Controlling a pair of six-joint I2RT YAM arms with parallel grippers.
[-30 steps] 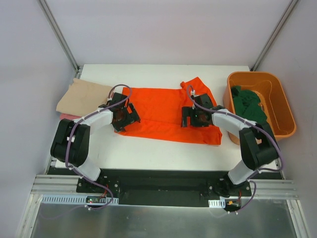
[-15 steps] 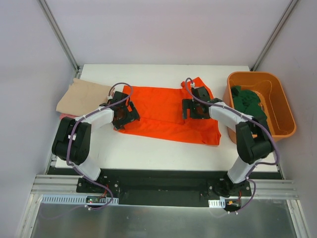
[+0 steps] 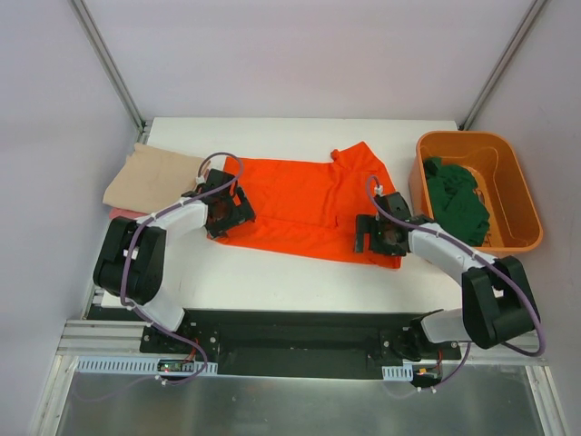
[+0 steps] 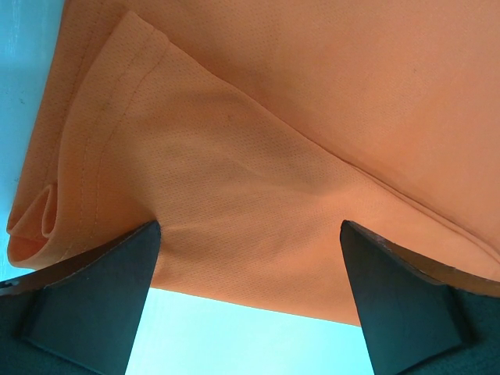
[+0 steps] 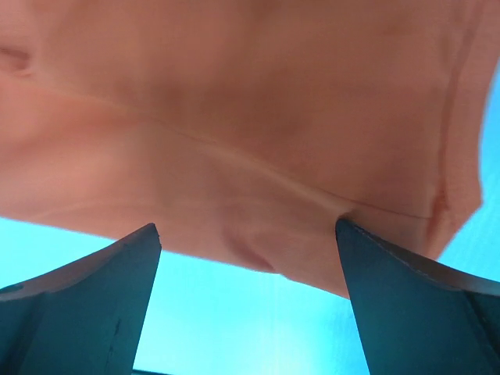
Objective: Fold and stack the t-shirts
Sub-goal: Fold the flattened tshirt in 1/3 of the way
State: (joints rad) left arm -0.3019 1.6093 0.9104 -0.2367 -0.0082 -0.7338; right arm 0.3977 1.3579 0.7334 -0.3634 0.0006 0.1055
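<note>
Orange t-shirt (image 3: 304, 204) lies flat but partly folded across the middle of the desk (image 3: 300, 277). Left pincer (image 3: 227, 211) sits over its near left corner by the bottom hem, jaws spread wide – wrist view shows the folded edge between the fingers (image 4: 94, 297), nothing pinched. Right pincer (image 3: 379, 238) is at the near right corner, jaws spread apart over the folded edge too. Beige t-shirt (image 3: 150, 177) is folded at the far left – pink one (image 3: 123, 215) peeks out underneath. Dark green one (image 3: 458, 195) is bunched in the orange bin (image 3: 522, 204) on the right.
</note>
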